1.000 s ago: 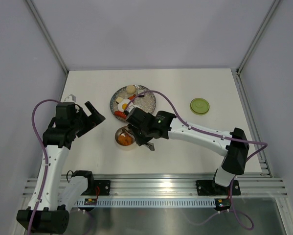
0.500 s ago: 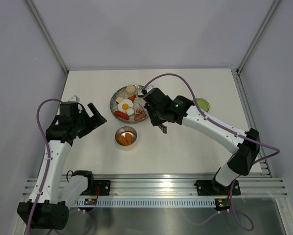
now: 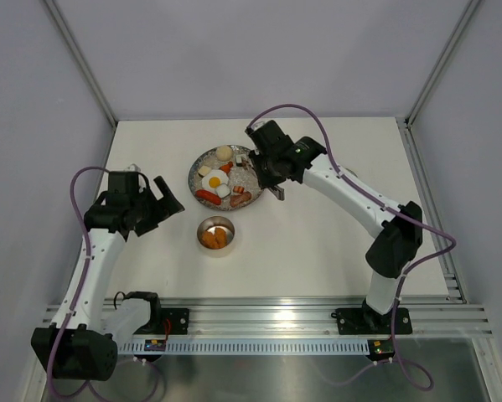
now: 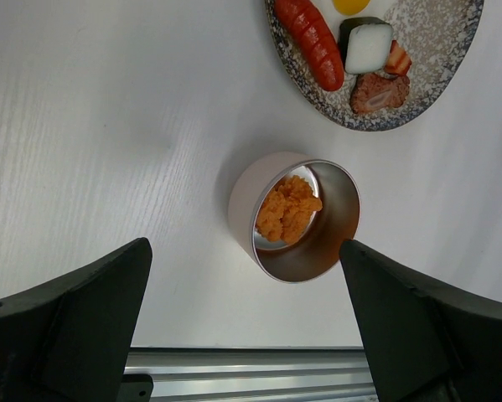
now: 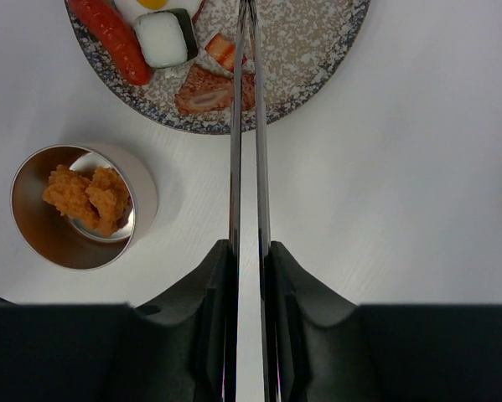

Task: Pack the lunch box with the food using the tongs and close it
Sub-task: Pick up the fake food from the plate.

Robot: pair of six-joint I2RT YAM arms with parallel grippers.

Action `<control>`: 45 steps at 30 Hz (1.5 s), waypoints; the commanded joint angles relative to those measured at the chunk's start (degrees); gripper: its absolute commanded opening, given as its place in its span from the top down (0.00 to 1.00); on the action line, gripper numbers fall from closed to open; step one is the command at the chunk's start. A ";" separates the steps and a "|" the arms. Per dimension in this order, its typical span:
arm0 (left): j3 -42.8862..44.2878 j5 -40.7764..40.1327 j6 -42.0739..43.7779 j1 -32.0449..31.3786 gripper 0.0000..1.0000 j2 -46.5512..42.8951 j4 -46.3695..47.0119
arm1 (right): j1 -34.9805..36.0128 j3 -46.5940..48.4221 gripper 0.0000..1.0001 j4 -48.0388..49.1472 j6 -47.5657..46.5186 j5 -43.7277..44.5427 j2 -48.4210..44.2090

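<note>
Steel looked likely to slip on toy food, so I judged this pick wanted the tongs (image 5: 245, 126) let wider, lowered astride 1 piece on the plate (image 5: 318, 75), then squeezed gently before the carry to the lunch box (image 3: 216, 234), which stood at 6 o'clock from the plate with orange bits (image 5: 87, 194) inside. The right gripper (image 5: 249, 251) clamped the tongs, their 2 arms pinched to a thin slit over the red-brown piece (image 5: 202, 96). The tips left the wrist view at 12 o'clock, so I could not tell what they touched.
</note>
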 commanded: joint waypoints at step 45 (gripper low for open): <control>6.71 0.86 0.58 0.35 0.01 7.23 1.92 | -10.44 9.19 0.45 7.63 -1.35 -30.86 20.28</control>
